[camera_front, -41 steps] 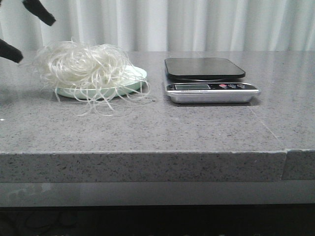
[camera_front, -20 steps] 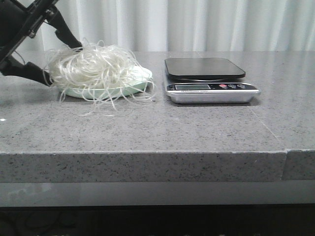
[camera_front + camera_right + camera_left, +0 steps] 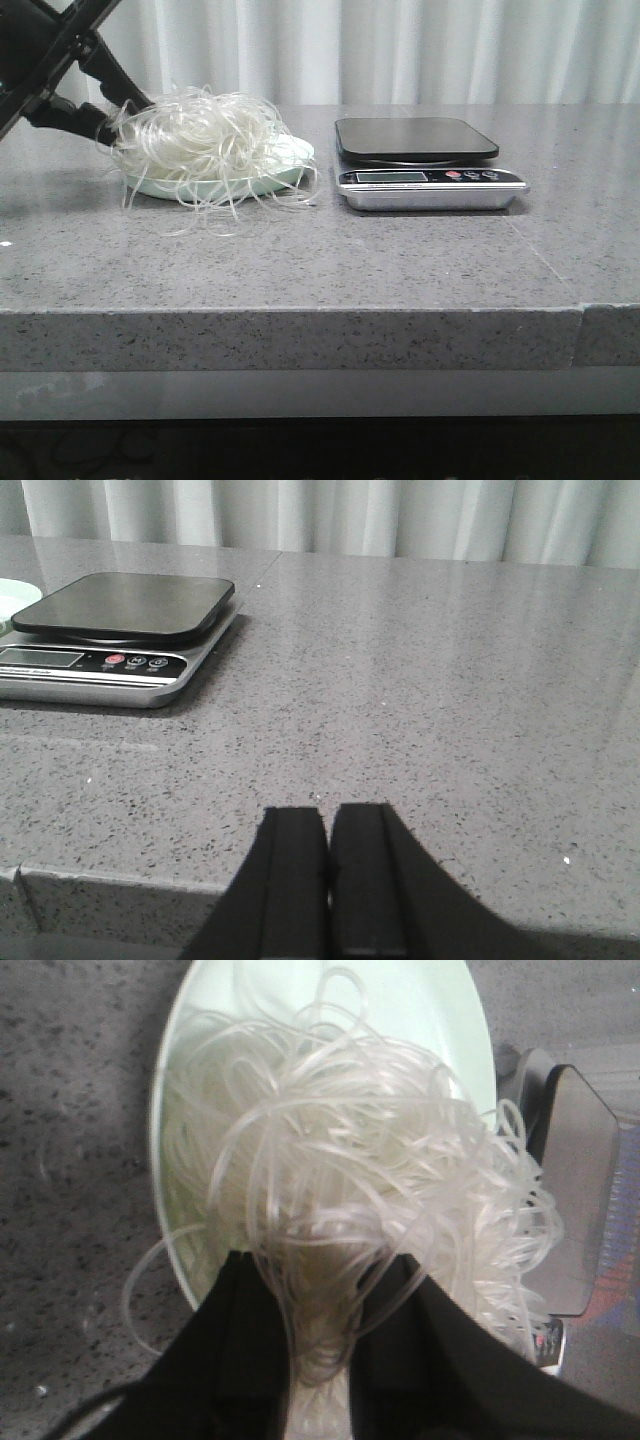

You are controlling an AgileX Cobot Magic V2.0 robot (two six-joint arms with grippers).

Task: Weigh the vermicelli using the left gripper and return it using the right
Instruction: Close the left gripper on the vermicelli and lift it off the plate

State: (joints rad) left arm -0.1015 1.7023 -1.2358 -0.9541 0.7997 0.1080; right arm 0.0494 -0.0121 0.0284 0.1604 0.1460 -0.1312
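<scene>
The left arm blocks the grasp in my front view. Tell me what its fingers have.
Observer: In the left wrist view, the left fingers straddle a bunch of vermicelli at the plate's rim. I cannot tell whether they clamp it.
Operator: Report the right arm; I can't see it at all.
Observer: The right fingers are shut together and hold nothing, near the counter's front edge, apart from the scale.

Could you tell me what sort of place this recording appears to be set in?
Probably a mock kitchen counter set up for testing: a speckled grey stone countertop, a digital kitchen scale, and a pale green plate piled with vermicelli. The white curtain behind suggests a staged setup rather than a home.
</scene>
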